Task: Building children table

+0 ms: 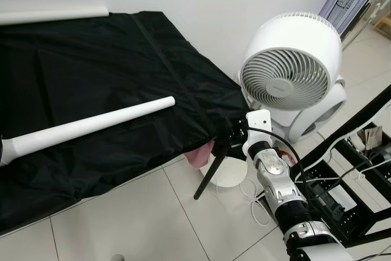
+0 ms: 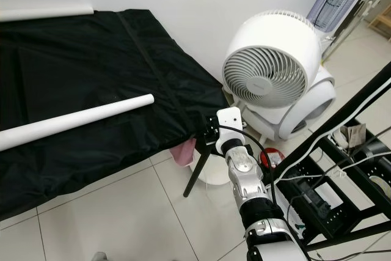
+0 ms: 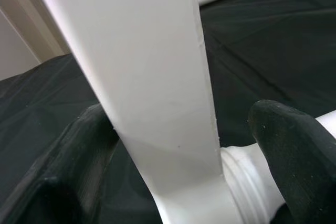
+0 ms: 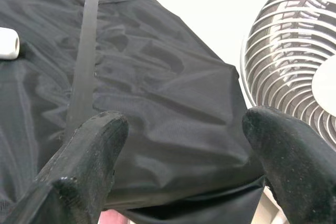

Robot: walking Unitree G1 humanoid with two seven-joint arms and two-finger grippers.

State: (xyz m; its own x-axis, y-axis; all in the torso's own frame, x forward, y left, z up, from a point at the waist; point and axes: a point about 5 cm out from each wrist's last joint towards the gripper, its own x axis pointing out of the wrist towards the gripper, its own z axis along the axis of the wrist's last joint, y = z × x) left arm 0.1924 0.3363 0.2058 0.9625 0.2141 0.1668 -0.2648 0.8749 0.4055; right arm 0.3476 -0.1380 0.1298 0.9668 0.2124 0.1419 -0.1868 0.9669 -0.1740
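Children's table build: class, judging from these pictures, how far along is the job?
Early stage. Done: at least one leg looks joined to a flat white piece. In hand: the left pincer sits around the thick end of a white table leg lying over the black sheet. The right pincer is open, holding nothing, at the sheet's edge near the white fan. Left: fitting legs to a tabletop.
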